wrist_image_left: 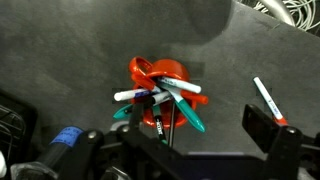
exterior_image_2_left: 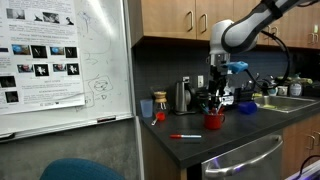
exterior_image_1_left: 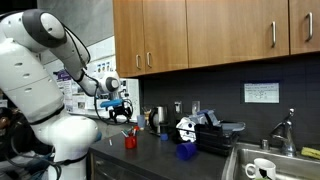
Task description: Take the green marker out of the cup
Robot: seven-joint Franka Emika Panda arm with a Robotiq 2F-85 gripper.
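The small red cup (wrist_image_left: 165, 72) stands on the dark counter and holds several markers. A green marker (wrist_image_left: 186, 110) leans out of it toward the lower right of the wrist view. My gripper (wrist_image_left: 200, 125) is open and empty, its fingers on either side of the green marker's outer end, above the cup. In both exterior views the gripper (exterior_image_1_left: 120, 104) (exterior_image_2_left: 215, 97) hangs some way above the cup (exterior_image_1_left: 130, 143) (exterior_image_2_left: 213, 122). I cannot tell whether the fingers touch any marker.
A loose red-tipped marker (wrist_image_left: 266, 101) (exterior_image_2_left: 185, 136) lies on the counter beside the cup. A small blue container (exterior_image_1_left: 185, 151), a dish rack (exterior_image_1_left: 218, 134) and a sink (exterior_image_1_left: 275, 163) with a white mug (exterior_image_1_left: 262, 170) are further along. A whiteboard (exterior_image_2_left: 60, 60) stands at the counter's end.
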